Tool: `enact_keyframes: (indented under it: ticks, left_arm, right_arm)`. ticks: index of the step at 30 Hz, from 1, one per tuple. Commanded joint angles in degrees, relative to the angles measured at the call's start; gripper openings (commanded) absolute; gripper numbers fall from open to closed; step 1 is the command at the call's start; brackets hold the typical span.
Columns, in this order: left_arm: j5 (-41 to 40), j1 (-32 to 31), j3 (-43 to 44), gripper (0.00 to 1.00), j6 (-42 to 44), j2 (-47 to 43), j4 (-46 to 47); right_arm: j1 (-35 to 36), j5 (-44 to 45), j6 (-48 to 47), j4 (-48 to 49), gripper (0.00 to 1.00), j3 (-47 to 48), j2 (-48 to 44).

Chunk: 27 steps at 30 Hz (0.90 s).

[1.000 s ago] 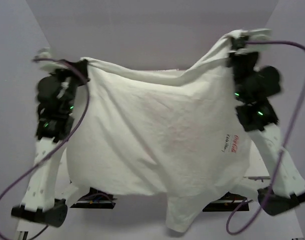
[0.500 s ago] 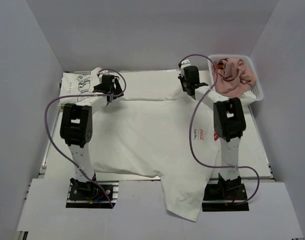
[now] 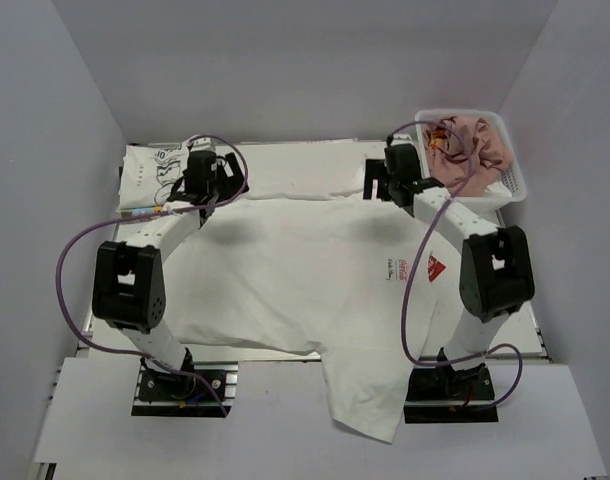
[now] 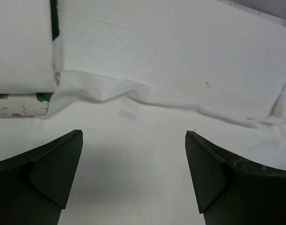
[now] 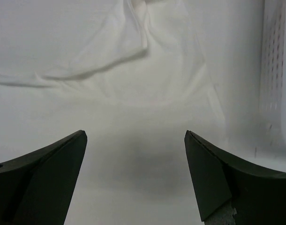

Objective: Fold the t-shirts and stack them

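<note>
T-shirt (image 3: 315, 270) overhangs near edge of table (image 3: 520, 290)

arms (image 3: 167, 230) — white links, black joints | cables (image 3: 61, 275) — purple | pincer fingers (image 4: 35, 183) black

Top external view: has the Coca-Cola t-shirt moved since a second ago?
Yes, downward. Earlier the t-shirt hid the basket; now it lies spread on the table, left of it.

A robotics lab cell: plain white panels (image 3: 305, 60) box in a desk (image 3: 305, 160). The left arm (image 3: 130, 285) and right arm (image 3: 495, 275) are bolted at its edge, trailing purple cables (image 3: 70, 270).
</note>
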Motion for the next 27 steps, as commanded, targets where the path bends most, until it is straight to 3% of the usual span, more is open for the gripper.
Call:
enact_keyframes:
  ticks: [1, 7, 15, 23, 27]
  left_arm:
    - [10.1, -0.5, -5.4, 1.0, 0.2, -1.9, 0.1]
    - [10.4, -2.2, -6.5, 1.0, 0.8, 1.4, -1.6]
    - [4.5, -2.8, 7.6, 1.0, 4.5, 15.3, -9.6]
    - [7.2, -2.8, 22.9, 1.0, 3.9, 29.1, -14.8]
    - [8.8, -2.8, 33.5, 1.0, 3.3, 35.8, -17.7]
  right_arm:
    - [-0.1, -1.6, 10.1, -6.1, 0.9, -9.6, -2.0]
    - [-0.9, 4.9, 11.3, -6.8, 0.9, -14.7, -2.1]
    - [-3.4, 6.8, 9.2, -8.8, 0.9, -4.8, 9.9]
    - [-6.4, 0.8, 6.4, -15.7, 0.9, 18.2, 27.3]
    - [-7.8, 0.0, 2.7, -23.8, 0.9, 44.6, 40.3]
